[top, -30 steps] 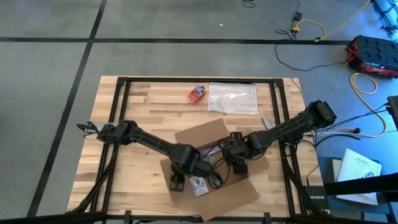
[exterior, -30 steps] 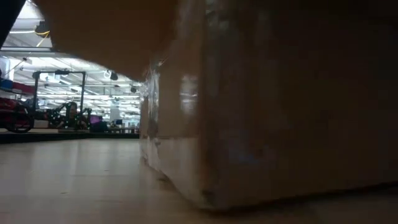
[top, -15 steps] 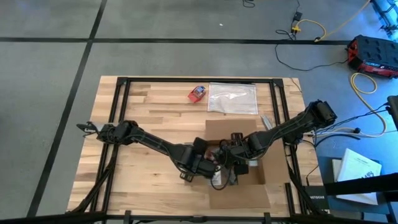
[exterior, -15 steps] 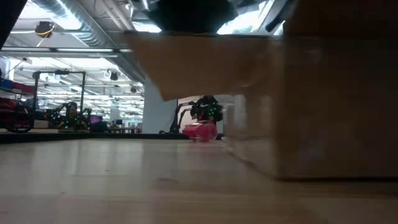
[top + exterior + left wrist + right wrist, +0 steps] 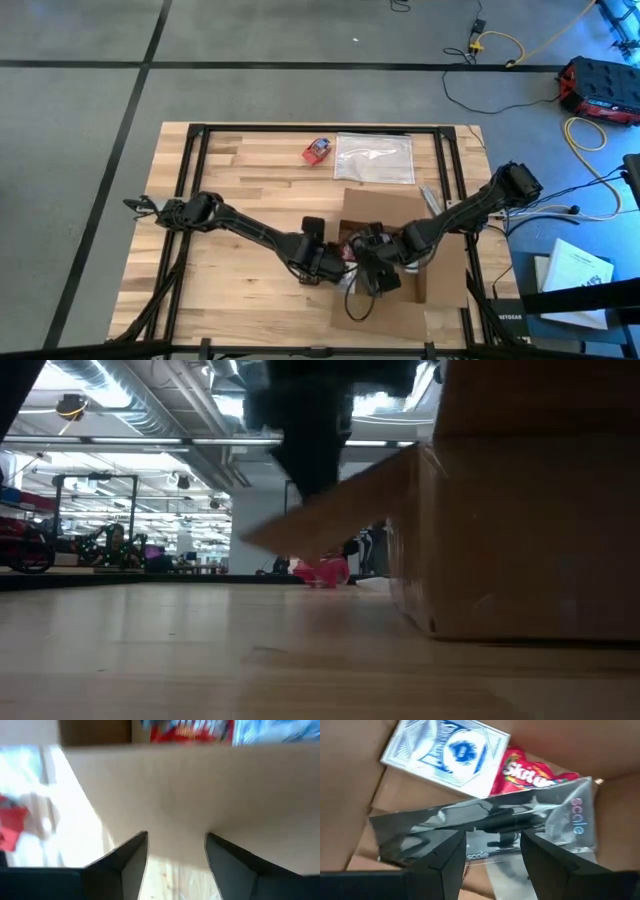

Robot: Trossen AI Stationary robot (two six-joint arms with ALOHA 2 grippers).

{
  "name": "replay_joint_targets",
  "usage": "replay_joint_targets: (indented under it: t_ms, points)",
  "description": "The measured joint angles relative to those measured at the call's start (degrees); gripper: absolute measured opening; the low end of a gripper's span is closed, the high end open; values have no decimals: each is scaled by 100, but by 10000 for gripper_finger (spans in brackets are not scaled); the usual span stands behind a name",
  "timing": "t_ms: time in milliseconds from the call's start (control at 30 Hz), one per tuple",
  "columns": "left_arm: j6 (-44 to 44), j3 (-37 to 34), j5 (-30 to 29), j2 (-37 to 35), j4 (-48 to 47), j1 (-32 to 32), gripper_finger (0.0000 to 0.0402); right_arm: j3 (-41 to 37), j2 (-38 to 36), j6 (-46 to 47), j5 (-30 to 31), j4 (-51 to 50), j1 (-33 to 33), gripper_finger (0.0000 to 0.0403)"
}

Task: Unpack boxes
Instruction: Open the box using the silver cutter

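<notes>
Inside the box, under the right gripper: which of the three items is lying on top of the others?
The clear, shiny packet printed "scale". It lies across both the blue-and-white card deck and the red candy bag, directly ahead of the right gripper, inside the cardboard box.

In the right wrist view, a red candy bag (image 5: 530,772) lying inside the cardboard box (image 5: 350,765) carries white lettering that reads "Skitt", with the rest hidden. A clear plastic packet (image 5: 485,832) lying over it shows the word "scale" twice, once near one end and once smaller along its lower edge. The blue-and-white card pack (image 5: 451,754) shows only a pattern, with no readable words.
</notes>
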Motion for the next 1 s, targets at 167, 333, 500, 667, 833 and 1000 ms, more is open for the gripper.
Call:
replay_joint_targets:
  t_ms: [167, 333, 500, 667, 833, 1000]
  points:
    - [-503, -215, -3, 5, 245, -79, 186, 0, 0, 0, 26, 87, -11, 175]
    - [-896, -219, -31, 9, 877, -121, 186, 0, 0, 1, 24, 610, -12, 175]
    - [-1151, -217, -168, 10, 1191, -117, 186, 2, 0, 2, 37, 882, -15, 175]
    - [-1061, -217, -288, 11, 1227, -114, 186, 2, 0, 6, 184, 847, -9, 175]
    - [-1086, -319, -360, 12, 1554, -80, 186, 2, 0, 72, 487, 914, -7, 175]
    - [-1161, -426, -340, 14, 1938, -44, 186, -2, 0, 81, 673, 1044, -11, 175]
